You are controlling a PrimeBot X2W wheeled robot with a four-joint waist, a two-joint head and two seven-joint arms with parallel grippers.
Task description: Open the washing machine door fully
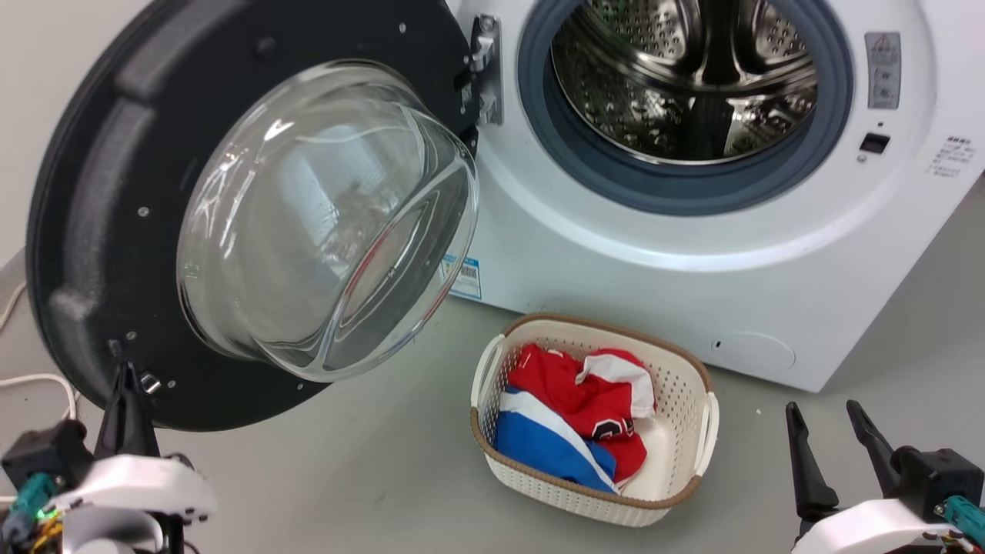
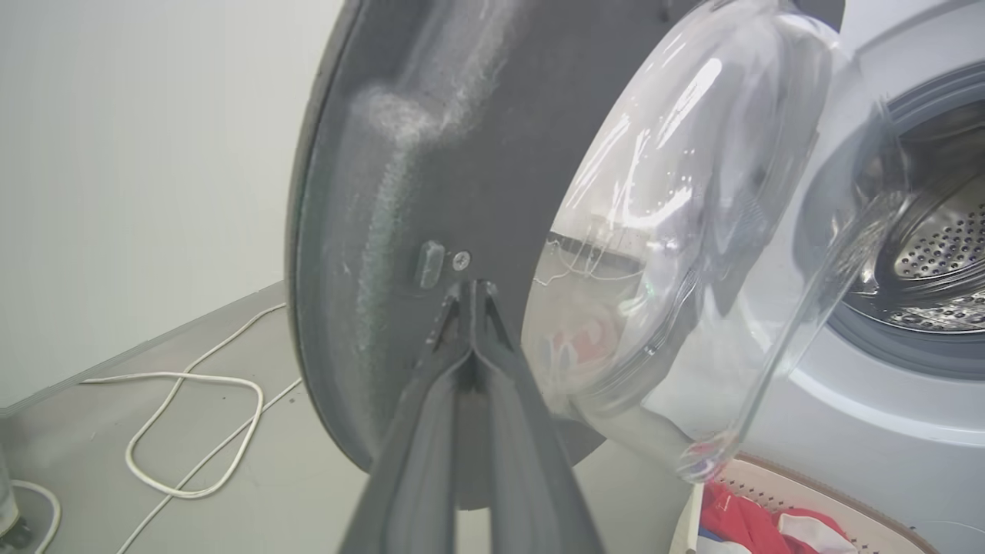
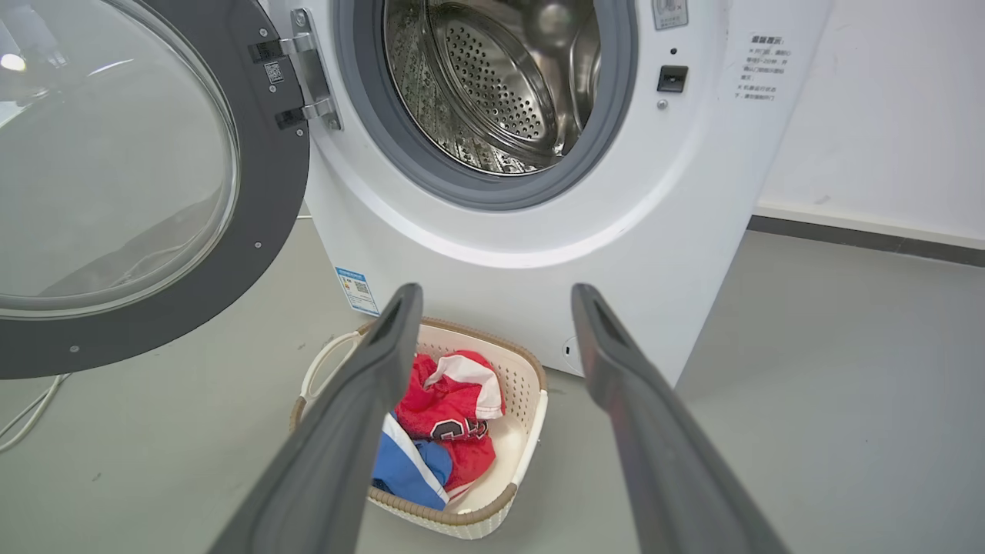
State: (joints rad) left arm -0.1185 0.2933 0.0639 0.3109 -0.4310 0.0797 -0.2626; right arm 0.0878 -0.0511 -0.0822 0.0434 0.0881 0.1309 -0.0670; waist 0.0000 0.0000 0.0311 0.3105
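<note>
The left gripper [image 2: 469, 288] has its two dark fingers pressed together with nothing between them. In the left wrist view their tips meet the inner face of the washing machine door [image 2: 462, 154], just beside a small screw [image 2: 461, 261] and a slot low on that face. In the head view the same gripper [image 1: 123, 373] points up at the door's lower rim. The right gripper [image 3: 496, 292] has its fingers spread wide apart and holds nothing. It hangs over the grey floor [image 1: 346, 462], well clear of the door and to the right of the laundry basket [image 1: 577, 500]. The door [image 1: 100, 192] stands swung out to the left on its metal hinge [image 1: 486, 69], its dark inner side facing the robot. The clear glass bowl [image 1: 323, 223] bulges from its centre. To the right of the hinge the white washing machine [image 1: 616, 254] shows its open mouth, with a grey rubber gasket [image 1: 585, 165] ringing the perforated steel drum [image 1: 685, 77]. A blue label [image 1: 465, 277] sits low on the machine's front, partly behind the bowl. The basket rests on the floor in front of the machine and holds red, white and blue clothes [image 1: 569, 385]. A white cable [image 2: 192, 431] lies looped on the floor left of the door.
</note>
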